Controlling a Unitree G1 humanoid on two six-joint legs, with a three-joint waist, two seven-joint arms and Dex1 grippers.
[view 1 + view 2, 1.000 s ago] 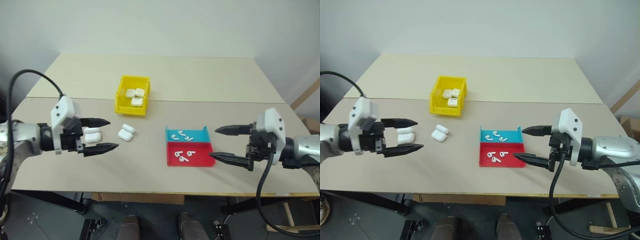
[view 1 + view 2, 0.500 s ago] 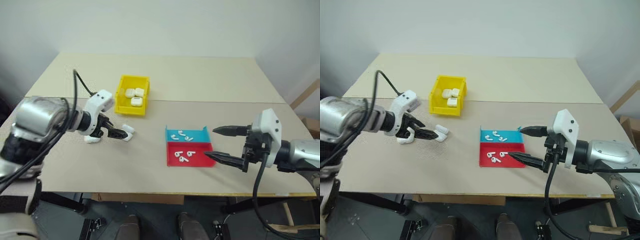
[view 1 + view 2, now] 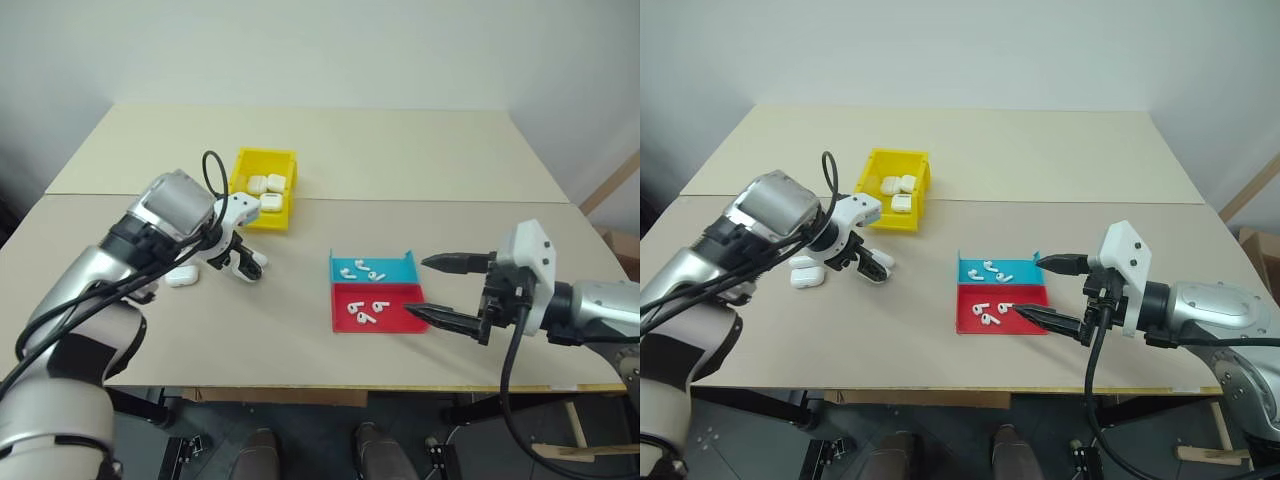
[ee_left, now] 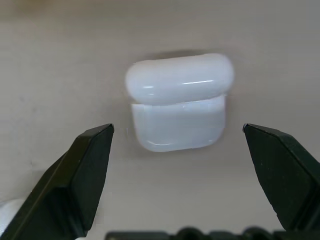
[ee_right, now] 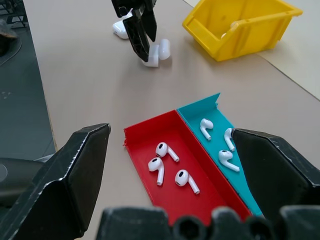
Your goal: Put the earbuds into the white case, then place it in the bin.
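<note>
Two black fingers of the left gripper [image 4: 177, 150] spread wide, pointing down, straddle the white case [image 4: 178, 102] on the surface, near-left of the bin [image 3: 265, 187]. Right gripper [image 3: 441, 290] spread, empty. Case looks light, hard, slippery: pinch its flat sides.

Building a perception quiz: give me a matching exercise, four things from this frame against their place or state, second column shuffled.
1. small glossy white case
2. bright yellow plastic bin
3. flat red tray half
4. flat blue tray half

A. carries three white earbuds, nearer the robot
B. between the open left end effector's fingers, on the table
C. contains white cases
D. carries three white earbuds, farther from the robot

Pairs: 1-B, 2-C, 3-A, 4-D
</note>
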